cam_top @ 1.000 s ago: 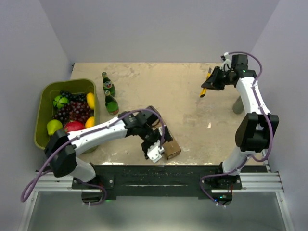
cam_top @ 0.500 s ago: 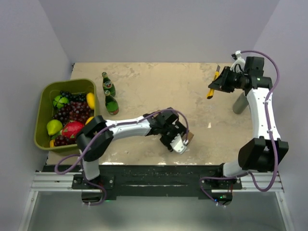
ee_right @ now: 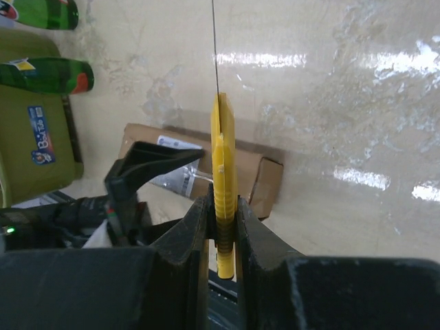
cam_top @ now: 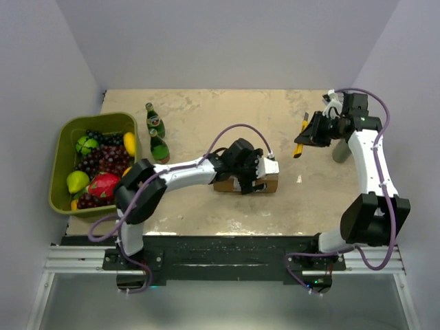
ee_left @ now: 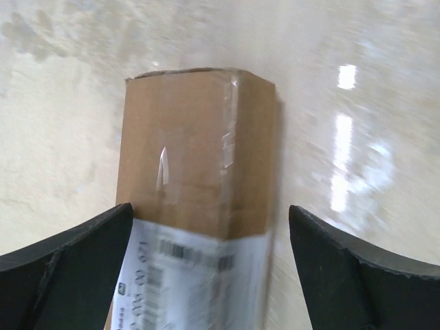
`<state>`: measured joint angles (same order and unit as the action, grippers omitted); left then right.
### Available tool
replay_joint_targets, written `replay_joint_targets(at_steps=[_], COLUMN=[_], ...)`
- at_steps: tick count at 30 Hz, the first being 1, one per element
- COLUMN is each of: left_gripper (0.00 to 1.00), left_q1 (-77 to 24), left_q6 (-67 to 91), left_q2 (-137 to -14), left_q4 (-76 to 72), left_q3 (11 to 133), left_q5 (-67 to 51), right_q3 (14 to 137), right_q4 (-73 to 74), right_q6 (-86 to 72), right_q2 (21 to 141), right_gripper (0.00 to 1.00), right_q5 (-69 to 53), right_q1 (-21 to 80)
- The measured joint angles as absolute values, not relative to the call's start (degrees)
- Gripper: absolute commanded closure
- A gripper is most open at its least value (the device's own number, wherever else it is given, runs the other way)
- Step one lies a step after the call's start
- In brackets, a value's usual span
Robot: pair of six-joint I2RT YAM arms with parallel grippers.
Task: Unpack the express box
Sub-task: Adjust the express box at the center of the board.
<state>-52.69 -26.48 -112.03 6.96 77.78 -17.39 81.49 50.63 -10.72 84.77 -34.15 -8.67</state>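
Note:
The express box (ee_left: 196,158) is a brown carton with a white label, lying flat on the table. My left gripper (ee_left: 210,210) stands open astride its labelled end: the left finger sits against the box's side and a gap shows at the right finger. From above, the express box (cam_top: 225,185) lies mid-table under my left gripper (cam_top: 253,180). At the far right, my right gripper (cam_top: 315,130) is shut on a slim yellow utility knife (cam_top: 301,135), held in the air. In the right wrist view the utility knife (ee_right: 223,151) stands upright between that gripper's (ee_right: 223,213) jaws, its thin blade out.
A green bin (cam_top: 65,129) full of fruit stands at the left. Two green bottles (cam_top: 155,120) (cam_top: 159,147) stand just right of it. A grey cylinder (cam_top: 339,151) stands near the right wall, beside my right arm.
My left arm has swung right and away from the front edge, and the box now lies mid-table, turned crosswise. My right arm shifted a little with the knife still gripped.

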Motion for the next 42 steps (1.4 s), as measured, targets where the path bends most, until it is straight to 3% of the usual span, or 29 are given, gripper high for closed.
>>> replay_joint_targets(at_steps=[3,7,14,21,28,32,37,40,42], left_gripper=[0.0,0.0,0.0,0.0,0.0,0.23,0.28,0.42,0.43], left_q1=[-52.6,-51.3,-44.9,-45.1,-45.3,-45.1,-44.8,-44.8,-44.8], left_q6=[-26.3,-29.3,-35.8,-35.7,-32.5,-31.2,-32.4,-35.4,-37.6], left_q2=[-104.5,-100.2,-111.7,-120.1,-123.0,-122.8,-117.2,-110.6,-106.2], left_q4=[10.1,17.3,36.5,46.9,47.4,45.3,37.8,33.1,30.3], left_q3=[72.8,76.7,99.3,100.0,100.2,97.8,88.9,80.1,74.6], left_q5=[-20.7,-26.9,-32.9,-33.1,-29.7,-29.6,-30.2,-27.6,-24.6], right_q3=[80.4,78.6,69.7,68.4,68.2,66.9,67.5,69.2,70.0], right_q4=[51.7,52.5,57.6,56.7,56.1,56.6,58.6,60.2,60.9], right_q6=[-9.6,-6.4,-1.0,-3.0,-2.7,-0.9,1.8,3.4,4.1], right_q2=[83.9,81.9,82.1,82.3,81.1,80.5,84.1,89.2,92.3], right_gripper=[1.0,1.0,1.0,1.0,1.0,1.0,1.0,1.0,1.0], right_q5=[-34.2,-34.3,-37.4,-41.8,-42.7,-41.7,-41.6,-41.7,-41.6], right_q1=[-8.7,-8.7,-8.7,-8.7,-8.7,-8.7,-8.6,-8.6,-8.4])
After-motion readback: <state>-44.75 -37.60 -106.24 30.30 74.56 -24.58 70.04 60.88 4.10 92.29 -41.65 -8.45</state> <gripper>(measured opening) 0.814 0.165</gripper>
